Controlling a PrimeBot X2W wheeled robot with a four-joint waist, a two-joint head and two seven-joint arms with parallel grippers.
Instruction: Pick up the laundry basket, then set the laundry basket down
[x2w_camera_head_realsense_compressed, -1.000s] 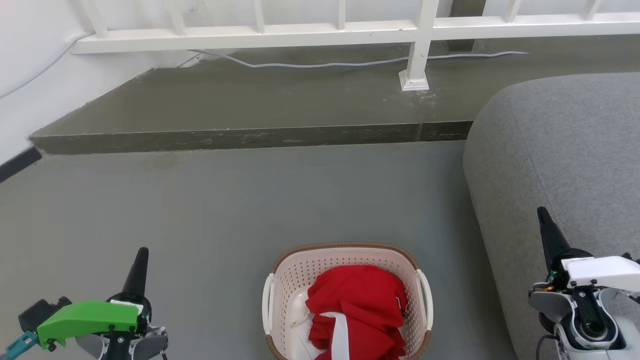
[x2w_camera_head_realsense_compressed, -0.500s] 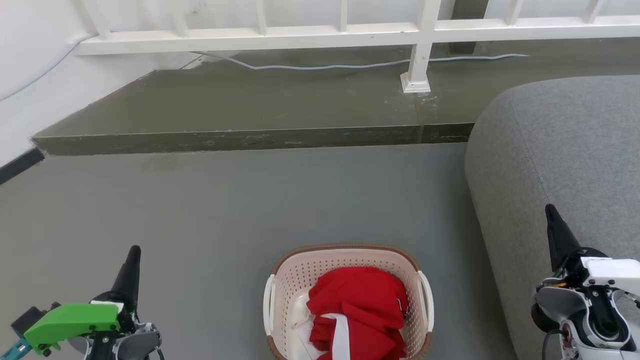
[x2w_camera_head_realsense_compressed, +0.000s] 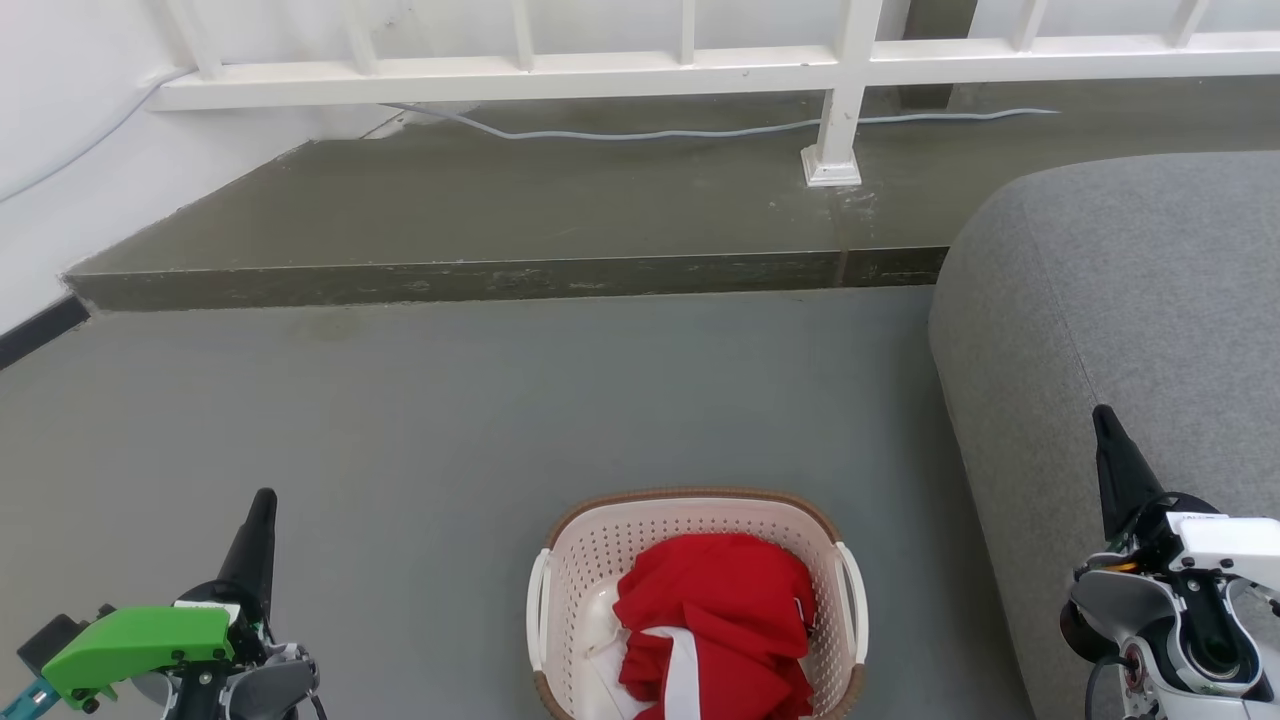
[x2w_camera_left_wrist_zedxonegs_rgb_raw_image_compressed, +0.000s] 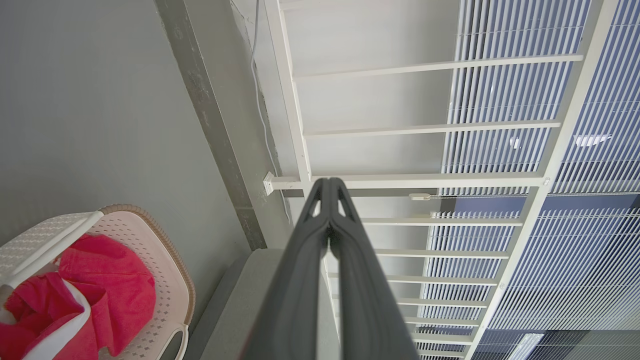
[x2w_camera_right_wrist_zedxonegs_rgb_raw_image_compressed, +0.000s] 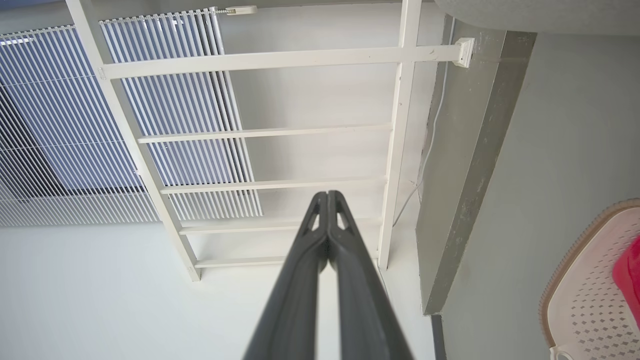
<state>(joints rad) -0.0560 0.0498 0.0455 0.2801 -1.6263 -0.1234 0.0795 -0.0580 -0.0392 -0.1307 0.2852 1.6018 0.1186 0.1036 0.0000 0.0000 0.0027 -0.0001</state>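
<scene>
Head: laundry basket at 6 o'clock on grey floor, red cloth inside. Perforated cream plastic, rounded, brown woven-look rim. Left gripper at 8, right gripper at 4, both well apart from it. This fits either pre-lift or post-set-down.
Left wrist: left gripper fingers pressed together, empty; basket at 8.
Right wrist: right gripper likewise closed, empty; basket at 4.

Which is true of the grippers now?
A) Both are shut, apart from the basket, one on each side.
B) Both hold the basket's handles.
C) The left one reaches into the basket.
A: the left gripper and right gripper, fingers together, flank the laundry basket without touching it.
</scene>
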